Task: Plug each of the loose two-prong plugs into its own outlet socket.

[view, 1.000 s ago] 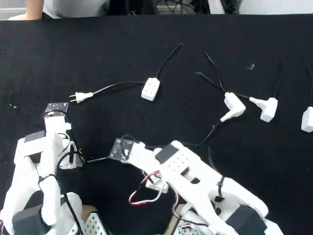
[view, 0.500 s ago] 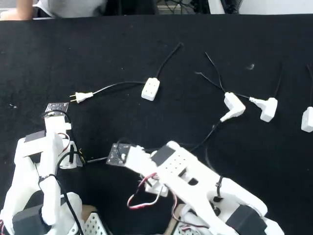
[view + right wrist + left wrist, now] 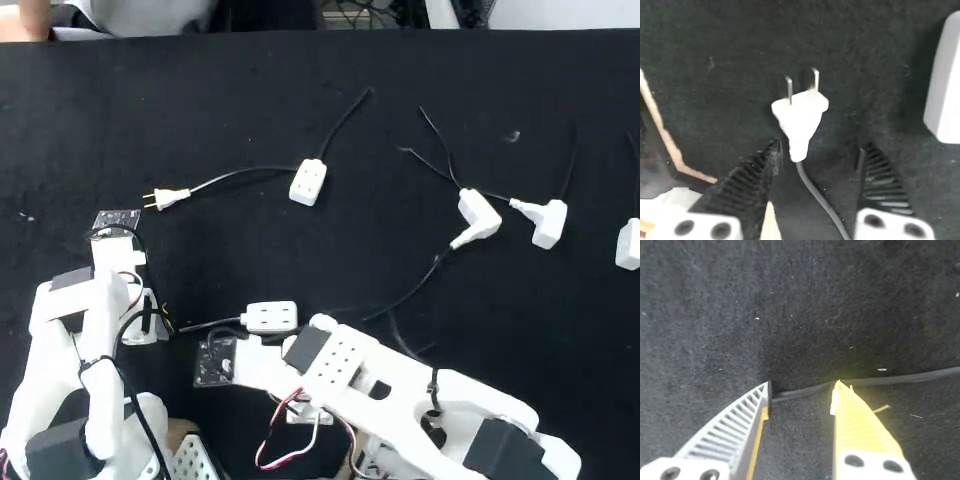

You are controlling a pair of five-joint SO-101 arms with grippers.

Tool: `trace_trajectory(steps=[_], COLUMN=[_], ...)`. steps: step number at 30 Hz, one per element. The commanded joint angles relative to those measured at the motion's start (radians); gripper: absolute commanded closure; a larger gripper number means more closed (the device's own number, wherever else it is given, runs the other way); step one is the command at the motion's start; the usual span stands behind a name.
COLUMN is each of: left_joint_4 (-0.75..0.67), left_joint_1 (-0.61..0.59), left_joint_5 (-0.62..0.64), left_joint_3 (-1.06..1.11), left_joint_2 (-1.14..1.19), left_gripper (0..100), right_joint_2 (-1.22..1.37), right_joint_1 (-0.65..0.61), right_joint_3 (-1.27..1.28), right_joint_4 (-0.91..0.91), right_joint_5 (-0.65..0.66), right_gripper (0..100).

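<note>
In the right wrist view a white two-prong plug [image 3: 800, 117] lies flat on the black cloth, prongs pointing away. My right gripper [image 3: 818, 148] is open, its fingers on either side of the plug's cord [image 3: 817, 192] just behind the plug. A white socket block [image 3: 944, 85] lies close beside it. My left gripper [image 3: 800, 387] is open, its tips over a thin black cord [image 3: 890, 380] that runs crosswise from one to the other. From above, a white socket block [image 3: 270, 316] lies between the left arm [image 3: 75, 330] and the right arm [image 3: 370, 380], its cord running toward the left arm.
Farther back a small plug [image 3: 165, 197] is joined by a cord to another socket block [image 3: 308, 182]. To the right lie an angled white plug [image 3: 478, 218], a white connector [image 3: 545, 222] and a white block [image 3: 628, 245] at the edge. A sleeve shows beyond the table's back edge [image 3: 300, 32].
The right arm has drawn back toward the front left, uncovering the white socket block beside it. The left arm has stayed still.
</note>
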Motion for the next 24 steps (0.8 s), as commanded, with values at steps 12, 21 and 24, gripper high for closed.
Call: trace_trajectory(steps=[12,21,24], left_joint_4=[-0.046,-0.046,-0.046], left_joint_1=[-0.005,-0.004,-0.004], left_joint_5=[0.012,0.012,0.012], left_joint_3=[0.004,0.004,0.004], left_joint_2=[0.021,0.021,0.021], left_gripper=[80,80,80], right_joint_2=[-0.038,-0.038,-0.038], right_joint_1=[-0.012,0.012,0.015], right_joint_3=[0.108,0.090,0.058], right_joint_4=[-0.173,-0.132,-0.098], right_joint_5=[-0.034,-0.009,-0.008], right_gripper=[91.6,78.3,68.8])
